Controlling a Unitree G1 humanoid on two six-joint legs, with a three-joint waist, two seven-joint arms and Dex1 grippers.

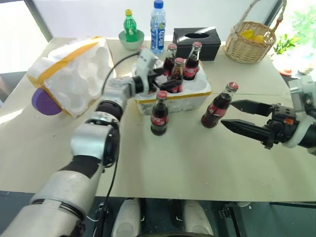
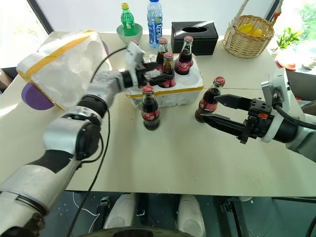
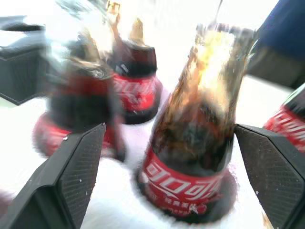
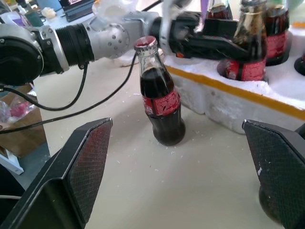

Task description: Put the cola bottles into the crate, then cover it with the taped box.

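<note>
Beige tabletop: the left gripper stands wide around a cola bottle seated in the foam crate, the right gripper spread near another — smooth, breakable glass, probably best gripped at the body.

I see my right gripper spread wide, a cola bottle standing on the table between and beyond its fingers. Past that, my left gripper brackets another bottle seated in the crate.
</note>
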